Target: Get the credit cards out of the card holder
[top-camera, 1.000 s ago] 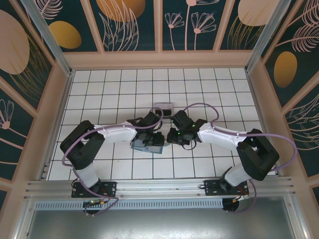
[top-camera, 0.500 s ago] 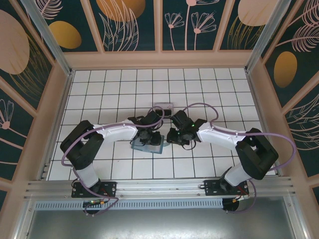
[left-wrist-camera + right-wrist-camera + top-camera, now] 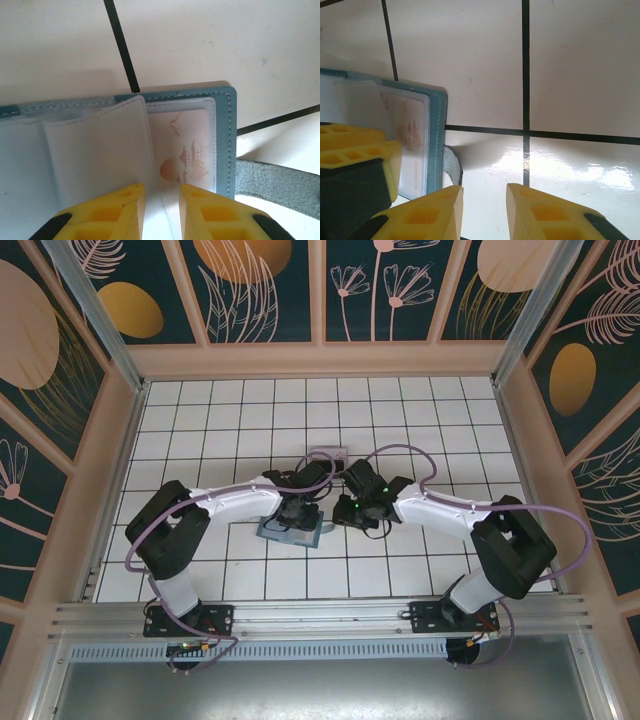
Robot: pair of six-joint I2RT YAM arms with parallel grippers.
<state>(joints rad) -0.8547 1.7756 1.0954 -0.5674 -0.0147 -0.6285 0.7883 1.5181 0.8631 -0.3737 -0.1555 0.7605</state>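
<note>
One teal card holder (image 3: 231,145) lies open on the tiled surface (image 3: 570,75), with one pale pink credit card (image 3: 182,150) visible in its clear sleeve (image 3: 100,155). The left end effector (image 3: 162,210), narrow, straddles the sleeve's edge; I cannot tell whether it grips. The right end effector (image 3: 484,210), narrow, holds nothing beside the holder.

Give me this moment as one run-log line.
card holder: open on table | card: sleeved | left pincer: narrowly open astride clear leaf | right pincer: open over table beside strap
</note>
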